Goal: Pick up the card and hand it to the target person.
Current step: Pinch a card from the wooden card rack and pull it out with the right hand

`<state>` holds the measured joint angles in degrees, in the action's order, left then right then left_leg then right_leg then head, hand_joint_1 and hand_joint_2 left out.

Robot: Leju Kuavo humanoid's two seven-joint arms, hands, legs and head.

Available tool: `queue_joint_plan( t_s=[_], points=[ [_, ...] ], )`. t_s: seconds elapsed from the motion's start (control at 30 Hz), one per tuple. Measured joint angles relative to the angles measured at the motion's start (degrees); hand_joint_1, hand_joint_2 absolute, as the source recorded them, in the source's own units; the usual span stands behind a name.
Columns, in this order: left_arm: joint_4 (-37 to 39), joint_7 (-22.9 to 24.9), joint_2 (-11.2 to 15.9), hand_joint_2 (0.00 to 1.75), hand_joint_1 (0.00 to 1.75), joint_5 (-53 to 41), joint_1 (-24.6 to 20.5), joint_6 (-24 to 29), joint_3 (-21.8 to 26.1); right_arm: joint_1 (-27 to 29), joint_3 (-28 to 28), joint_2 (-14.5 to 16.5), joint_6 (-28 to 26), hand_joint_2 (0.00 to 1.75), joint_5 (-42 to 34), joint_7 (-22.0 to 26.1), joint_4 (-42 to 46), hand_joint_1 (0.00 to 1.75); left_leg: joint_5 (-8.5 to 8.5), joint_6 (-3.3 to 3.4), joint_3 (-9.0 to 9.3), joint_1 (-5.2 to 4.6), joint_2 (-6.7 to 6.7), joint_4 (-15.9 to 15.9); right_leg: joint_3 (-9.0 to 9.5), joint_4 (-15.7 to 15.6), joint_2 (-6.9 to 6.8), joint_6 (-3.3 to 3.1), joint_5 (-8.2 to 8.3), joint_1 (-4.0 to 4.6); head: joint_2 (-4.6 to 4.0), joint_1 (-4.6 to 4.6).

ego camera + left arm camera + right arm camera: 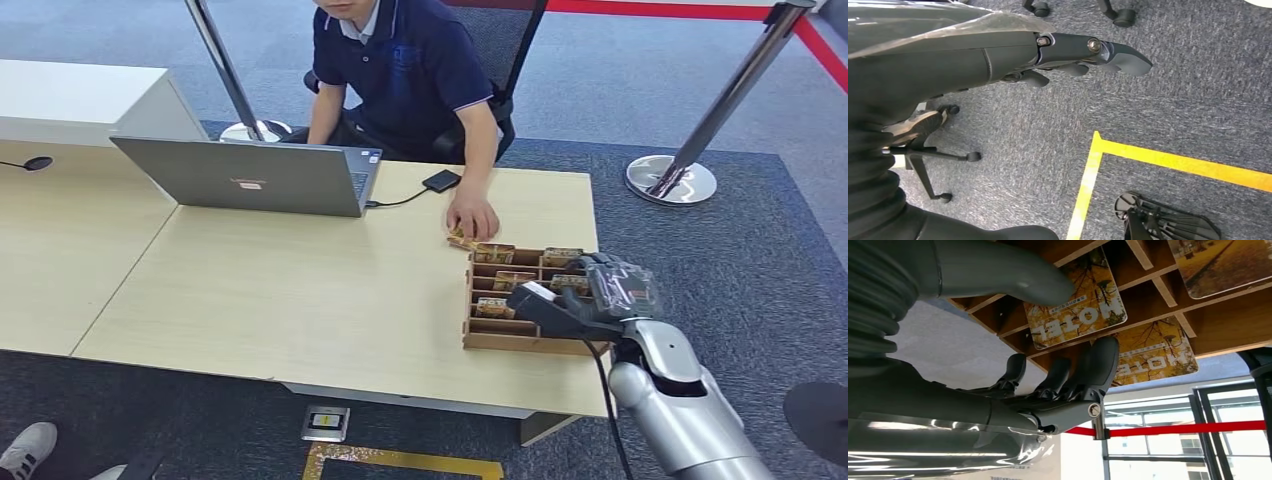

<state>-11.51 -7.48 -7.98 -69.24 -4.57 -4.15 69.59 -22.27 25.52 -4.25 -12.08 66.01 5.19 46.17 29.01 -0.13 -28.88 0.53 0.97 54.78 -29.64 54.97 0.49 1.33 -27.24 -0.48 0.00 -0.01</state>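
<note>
R hand (1058,385) over the tray (520,340), fingers apart, holds nothing. Card (1083,310) looks thin, stiff, light, prob slick; pinch a free edge.

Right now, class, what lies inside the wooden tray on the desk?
The tray holds yellow hotel cards in several slots. The right hand hovers over its right side, covering the slots beneath it.
</note>
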Motion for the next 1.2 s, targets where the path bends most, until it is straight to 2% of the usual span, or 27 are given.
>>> queue_joint_plan(
  t_s=[0.27, 0.33, 0.47, 0.57, 0.73, 0.87, 1.2],
  points=[
    [0.1, 0.0, 0.0, 1.75, 0.00, 0.0, 0.0, 0.0, 0.0, 0.2, -0.4, -0.4, 0.6, 1.75, 0.7, 0.0, 0.3, 0.91, 0.00, 0.00, 0.00, 0.00, 0.00, 0.0, 0.01, 0.0, 0.00, 0.00, 0.00, 0.00, 0.00, 0.01],
    [0.1, 0.1, 0.0, 1.75, 0.00, 0.0, 0.0, 0.0, 0.0, 0.2, -0.5, -0.4, 0.7, 1.75, 0.8, 0.0, 0.3, 0.98, 0.00, 0.00, 0.00, 0.00, 0.00, 0.0, 0.01, 0.0, 0.00, 0.00, 0.00, 0.00, 0.00, 0.01],
    [0.1, 0.3, 0.0, 1.75, 0.00, 0.1, 0.0, 0.0, 0.0, -0.1, -0.5, -0.4, 0.7, 1.75, 1.1, 0.4, 0.3, 1.38, 0.00, 0.00, -0.01, 0.00, 0.00, 0.0, 0.01, 0.0, 0.00, 0.00, 0.00, 0.00, 0.00, 0.01],
    [0.1, 0.4, 0.0, 1.75, 0.00, 0.3, 0.0, 0.0, 0.0, -0.5, -0.5, -0.3, 0.5, 1.75, 1.2, 0.7, 0.2, 1.49, 0.00, 0.00, 0.00, 0.00, 0.00, 0.0, 0.01, 0.0, 0.00, 0.00, 0.00, 0.00, 0.00, 0.00],
    [0.1, 0.5, 0.0, 1.75, 0.00, 0.4, 0.0, 0.0, 0.0, -0.7, -0.4, 0.1, 0.2, 1.75, 1.5, 1.0, 0.2, 1.56, -0.01, 0.00, 0.00, 0.00, 0.00, 0.0, 0.02, 0.0, 0.00, 0.00, 0.01, 0.00, 0.00, 0.01],
    [0.1, 0.5, 0.0, 1.75, 0.00, 0.5, 0.0, 0.0, 0.0, -0.7, -0.4, 0.4, 0.2, 1.75, 1.9, 1.0, 0.5, 1.73, -0.01, 0.00, 0.01, 0.00, 0.00, 0.0, 0.02, 0.0, 0.00, -0.01, 0.02, 0.00, 0.00, 0.01],
    [0.2, 0.5, 0.0, 1.75, 0.00, 0.8, 0.0, 0.0, 0.1, 1.1, -0.2, -0.5, 0.1, 1.75, 2.3, 2.6, 6.0, 1.75, 0.00, 0.00, -0.01, 0.00, 0.00, 0.0, -0.01, 0.0, 0.00, -0.01, 0.01, 0.00, 0.00, 0.01]
  ],
)
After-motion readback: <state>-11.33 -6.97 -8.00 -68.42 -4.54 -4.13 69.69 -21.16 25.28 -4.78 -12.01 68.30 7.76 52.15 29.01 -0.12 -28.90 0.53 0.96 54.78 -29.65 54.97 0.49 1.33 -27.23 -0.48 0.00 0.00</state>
